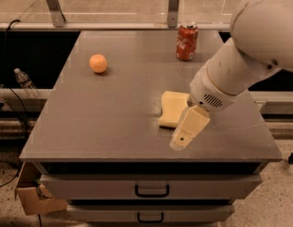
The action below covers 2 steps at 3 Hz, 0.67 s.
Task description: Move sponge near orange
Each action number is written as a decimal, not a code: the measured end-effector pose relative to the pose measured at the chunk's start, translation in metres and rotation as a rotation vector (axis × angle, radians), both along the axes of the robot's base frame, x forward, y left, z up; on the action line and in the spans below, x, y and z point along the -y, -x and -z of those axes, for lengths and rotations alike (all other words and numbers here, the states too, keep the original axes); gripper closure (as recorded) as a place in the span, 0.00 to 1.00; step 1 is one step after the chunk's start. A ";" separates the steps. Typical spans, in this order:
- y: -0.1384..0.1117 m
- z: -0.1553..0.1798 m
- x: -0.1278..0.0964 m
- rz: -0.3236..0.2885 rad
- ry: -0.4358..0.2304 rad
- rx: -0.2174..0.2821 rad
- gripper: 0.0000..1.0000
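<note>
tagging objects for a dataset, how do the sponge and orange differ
The sponge is a pale yellow, flat block; the orange is a smaller round orange ball. The sponge lies right of centre with the gripper at its near right corner; the orange sits alone, far left. Both rest on the table.
</note>
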<state>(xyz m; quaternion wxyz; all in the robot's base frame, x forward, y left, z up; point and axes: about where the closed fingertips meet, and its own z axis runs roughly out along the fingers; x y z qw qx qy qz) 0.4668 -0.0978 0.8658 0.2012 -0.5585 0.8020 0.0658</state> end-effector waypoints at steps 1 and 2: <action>-0.016 0.019 -0.003 0.030 0.004 0.000 0.00; -0.030 0.033 -0.004 0.050 0.006 0.002 0.00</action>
